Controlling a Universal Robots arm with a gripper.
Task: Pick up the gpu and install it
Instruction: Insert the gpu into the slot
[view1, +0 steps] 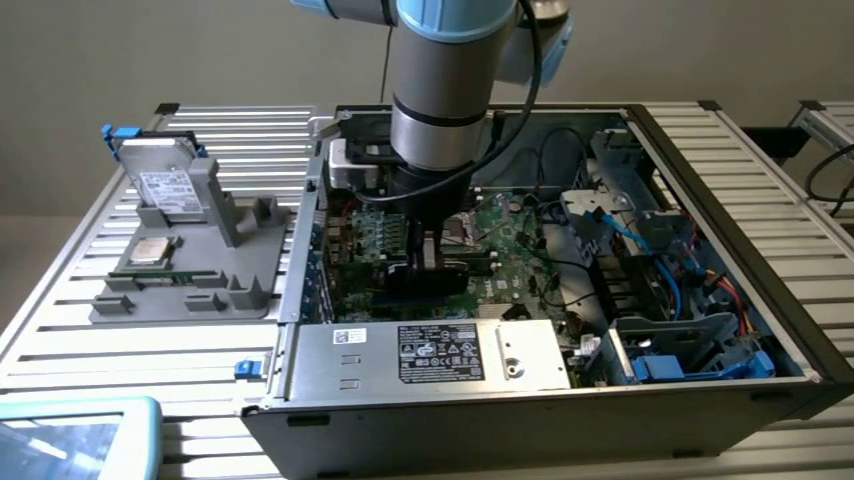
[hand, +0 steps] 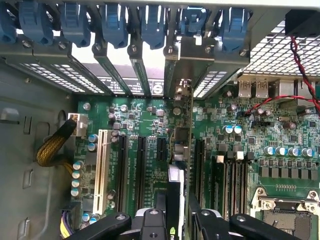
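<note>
Black jointed fingers (hand: 150, 224) of the gripper (hand: 176, 226) pinch the gpu (hand: 174, 195). It is a thin card seen edge-on, with a black cooler on one face. It stands upright on the green motherboard (hand: 250, 150) between long black slots (hand: 140, 170). Its silvery bracket (hand: 186, 60) sits at the perforated rear wall, beneath blue plastic clips (hand: 112, 22). The exterior view has the arm (view1: 447, 90) reaching into the open grey computer case (view1: 534, 440).

wall (view1: 160, 50): plain beige | table (view1: 60, 320): slatted metal (silvery) | second table (view1: 830, 125): exterior view's right, apart

A slatted metal table (view1: 80, 330) carries an open computer case (view1: 534, 430) beside a grey parts holder (view1: 147, 305).
</note>
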